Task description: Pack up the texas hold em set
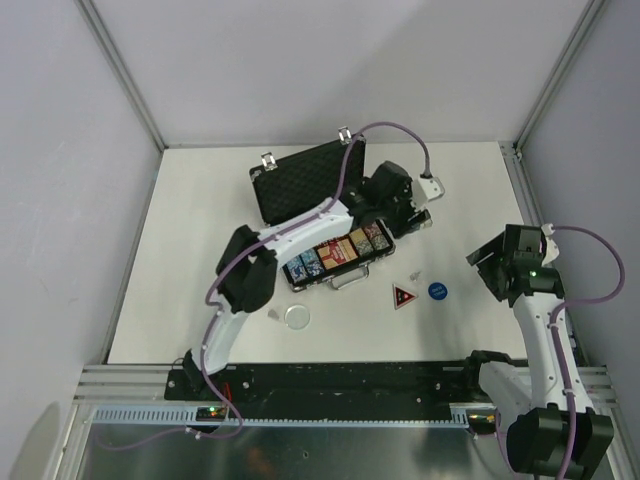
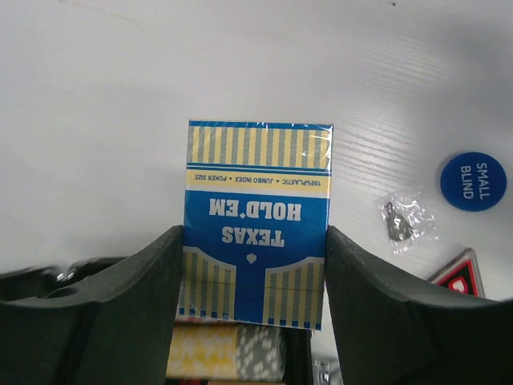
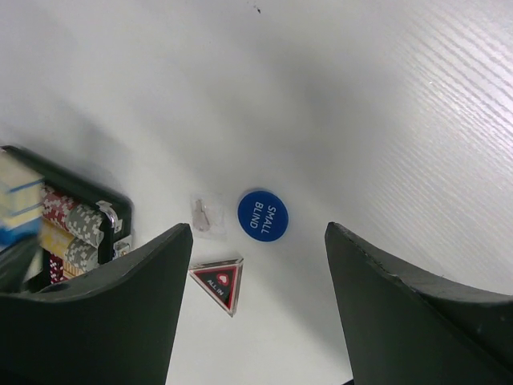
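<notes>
The black briefcase (image 1: 300, 180) lies open mid-table, its foam lid tilted back and rows of poker chips (image 1: 340, 252) in its tray. My left gripper (image 2: 253, 277) is shut on a blue "Texas Hold'em" card deck (image 2: 256, 216) and holds it over the table, just past the case's right end. My right gripper (image 3: 256, 297) is open and empty above the table at the right. Below it lie the blue "Small Blind" button (image 3: 262, 214), the red "All In" triangle (image 3: 218, 282) and a small clear bag of keys (image 3: 205, 215).
A clear round button (image 1: 297, 317) lies in front of the case. The blue button (image 1: 437, 291), triangle (image 1: 403, 296) and key bag (image 1: 415, 273) lie between the case and the right arm. Grey walls surround the table.
</notes>
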`<state>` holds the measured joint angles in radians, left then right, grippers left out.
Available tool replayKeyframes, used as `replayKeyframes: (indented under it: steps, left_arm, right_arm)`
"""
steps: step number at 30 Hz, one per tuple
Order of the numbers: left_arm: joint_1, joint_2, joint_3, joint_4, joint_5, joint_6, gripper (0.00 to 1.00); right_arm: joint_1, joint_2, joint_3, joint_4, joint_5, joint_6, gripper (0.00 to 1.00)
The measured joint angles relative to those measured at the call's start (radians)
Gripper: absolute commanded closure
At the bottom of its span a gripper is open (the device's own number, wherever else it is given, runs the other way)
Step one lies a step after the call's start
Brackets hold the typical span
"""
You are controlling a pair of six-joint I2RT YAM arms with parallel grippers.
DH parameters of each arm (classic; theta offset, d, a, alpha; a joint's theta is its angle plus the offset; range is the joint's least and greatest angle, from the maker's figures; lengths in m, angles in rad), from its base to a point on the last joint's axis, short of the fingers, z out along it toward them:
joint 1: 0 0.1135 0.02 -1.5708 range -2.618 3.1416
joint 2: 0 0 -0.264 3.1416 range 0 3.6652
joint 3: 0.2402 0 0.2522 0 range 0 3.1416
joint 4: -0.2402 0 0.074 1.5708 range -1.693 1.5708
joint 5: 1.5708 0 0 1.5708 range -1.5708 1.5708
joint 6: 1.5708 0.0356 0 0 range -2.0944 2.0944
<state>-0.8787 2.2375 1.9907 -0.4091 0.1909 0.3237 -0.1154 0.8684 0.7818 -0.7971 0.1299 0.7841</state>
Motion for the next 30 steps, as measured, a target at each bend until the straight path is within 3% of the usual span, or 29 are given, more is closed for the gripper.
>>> replayKeyframes:
  steps: [11, 30]
  left_arm:
    - [0.094, -0.255, -0.278, 0.016, -0.02, 0.0, 0.78]
    - [0.254, -0.375, -0.642, 0.097, -0.146, 0.022, 0.76]
  right_arm:
    - [0.068, 0.119, -0.032, 0.138, -0.023, 0.035, 0.28]
    - [0.133, 0.172, -0.032, 0.212, -0.022, 0.057, 0.28]
